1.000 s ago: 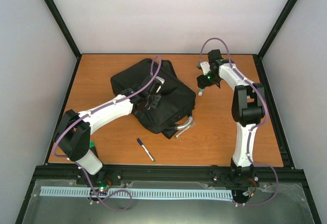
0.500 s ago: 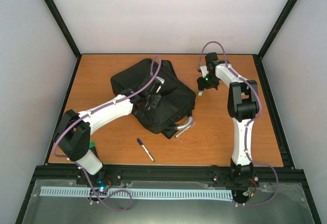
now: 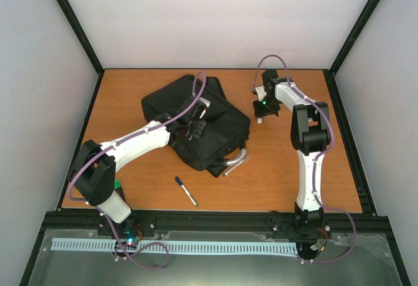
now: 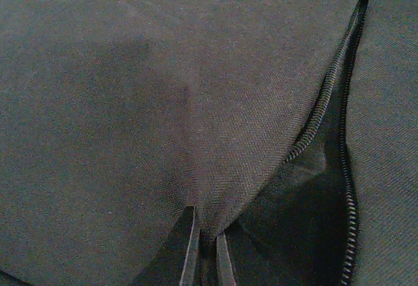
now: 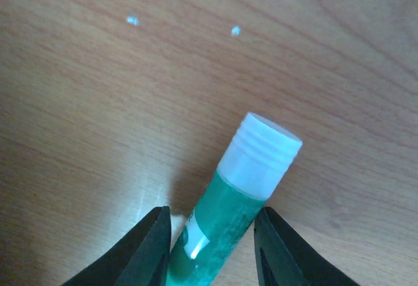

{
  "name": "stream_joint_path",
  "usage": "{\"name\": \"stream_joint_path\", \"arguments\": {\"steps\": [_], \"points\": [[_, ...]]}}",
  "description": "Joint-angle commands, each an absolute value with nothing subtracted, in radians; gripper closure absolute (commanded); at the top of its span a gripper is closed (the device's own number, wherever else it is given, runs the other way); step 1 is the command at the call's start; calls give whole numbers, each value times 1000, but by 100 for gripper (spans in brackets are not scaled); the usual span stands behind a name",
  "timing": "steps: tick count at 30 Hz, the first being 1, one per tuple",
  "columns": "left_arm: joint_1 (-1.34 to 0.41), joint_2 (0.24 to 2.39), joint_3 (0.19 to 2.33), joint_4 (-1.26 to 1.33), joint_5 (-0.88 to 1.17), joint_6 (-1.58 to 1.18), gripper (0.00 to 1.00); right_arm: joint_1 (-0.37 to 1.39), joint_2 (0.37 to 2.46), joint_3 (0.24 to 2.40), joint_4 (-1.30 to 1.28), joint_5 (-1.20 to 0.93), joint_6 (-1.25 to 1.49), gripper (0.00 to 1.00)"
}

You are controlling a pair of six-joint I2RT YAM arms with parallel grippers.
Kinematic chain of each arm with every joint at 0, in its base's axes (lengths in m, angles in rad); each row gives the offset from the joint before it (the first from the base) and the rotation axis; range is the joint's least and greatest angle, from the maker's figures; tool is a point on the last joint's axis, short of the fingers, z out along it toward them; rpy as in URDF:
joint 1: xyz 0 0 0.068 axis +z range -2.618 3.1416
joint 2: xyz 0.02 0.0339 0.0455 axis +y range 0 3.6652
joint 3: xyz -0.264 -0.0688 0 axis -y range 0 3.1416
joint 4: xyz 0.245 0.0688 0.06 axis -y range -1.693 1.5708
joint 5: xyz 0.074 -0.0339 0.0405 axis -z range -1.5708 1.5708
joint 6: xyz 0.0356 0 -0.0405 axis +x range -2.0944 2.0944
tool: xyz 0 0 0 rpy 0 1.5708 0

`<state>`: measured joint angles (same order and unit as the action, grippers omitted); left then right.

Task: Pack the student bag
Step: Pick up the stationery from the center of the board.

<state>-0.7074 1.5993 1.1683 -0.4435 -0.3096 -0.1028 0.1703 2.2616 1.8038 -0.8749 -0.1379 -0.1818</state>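
Observation:
The black student bag [image 3: 219, 126] lies on the wooden table, left of centre, its grey curved handle [image 3: 236, 160] at the near right. My left gripper [image 3: 191, 128] rests on top of the bag. In the left wrist view it [image 4: 206, 253] is shut on a fold of the bag's black fabric [image 4: 196, 103], beside an open zipper [image 4: 326, 103] with a dark gap under it. My right gripper [image 3: 262, 111] is over the table right of the bag. In the right wrist view it [image 5: 212, 250] is part open around a green glue stick [image 5: 238, 198] with a white cap.
A blue and white pen [image 3: 186, 190] lies on the table in front of the bag. Black frame posts and white walls enclose the table [image 3: 130, 90]. Bare wood [image 5: 98, 90] lies under the right gripper.
The right arm's elbow has folded in towards the left and its wrist has shifted slightly, its gripper now part closed around the glue stick. The left arm and the bag have not moved.

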Motion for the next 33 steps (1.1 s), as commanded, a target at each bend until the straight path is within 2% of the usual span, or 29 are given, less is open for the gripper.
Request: {"name": "stream_joint_path", "arguments": {"steps": [1,6,10,11,14,16,25,30,33], "points": [[-707,1566,1210,-439,-296,-120,99,163,2243,1769,-881,-143,-193,64],[-707,1566,1212,-439,-296,-120,99,157,2223,1746,-883,-147,-203,68],[-707,1565,1212,-440,-294,-120,99,153,2212,1731,-887,-148,-210,68],[-706,1565,1212,-440,-295,-120,99,153,2209,1725,-885,-145,-212,66],[-707,1565,1211,-440,-295,-120,99,153,2191,1701,-873,-130,-213,48],[-707,1566,1210,-439,-292,-120,99,152,2182,1687,-863,-117,-215,45],[-707,1564,1210,-440,-290,-123,99,147,2177,1674,-861,-122,-215,64],[-707,1564,1212,-441,-297,-120,99,142,2129,1666,-858,-154,-209,81],[-707,1562,1210,-441,-300,-120,99,138,2069,1655,-857,-197,-212,86]]}}
